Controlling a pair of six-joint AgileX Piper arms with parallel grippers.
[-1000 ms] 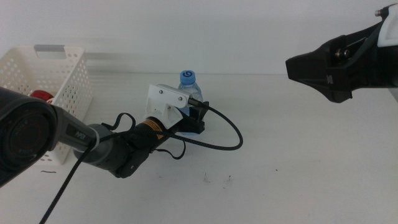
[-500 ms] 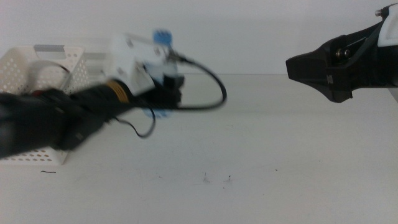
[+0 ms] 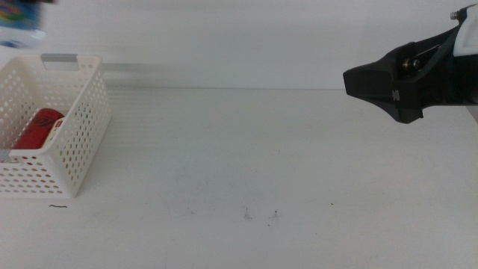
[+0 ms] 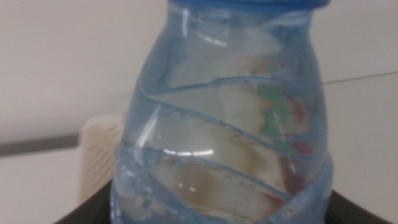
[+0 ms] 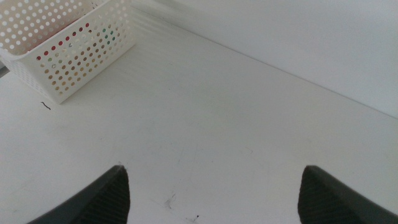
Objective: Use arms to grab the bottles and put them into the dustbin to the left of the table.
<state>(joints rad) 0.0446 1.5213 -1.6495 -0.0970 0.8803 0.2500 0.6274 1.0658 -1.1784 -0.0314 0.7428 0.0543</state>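
My left gripper (image 4: 224,211) is shut on the clear water bottle (image 4: 224,124) with the blue cap, which fills the left wrist view. In the middle view only a blue-white blur (image 3: 19,16) of them shows at the top left corner, above the white perforated dustbin (image 3: 71,142). The red soda can (image 3: 37,128) lies inside the dustbin. The dustbin also shows behind the bottle in the left wrist view (image 4: 99,149). My right gripper (image 3: 358,81) hangs open and empty over the table's right side. The yellow tea bottle is not plainly in view.
The dustbin (image 5: 68,37) stands at the table's left end, with red and green showing through its holes in the right wrist view. A few small dark specks (image 3: 246,215) mark the white tabletop near the front.
My left gripper lifted the water bottle from the table's middle and swung it up and left, to above the dustbin and almost out of the middle view. The right arm has not moved.
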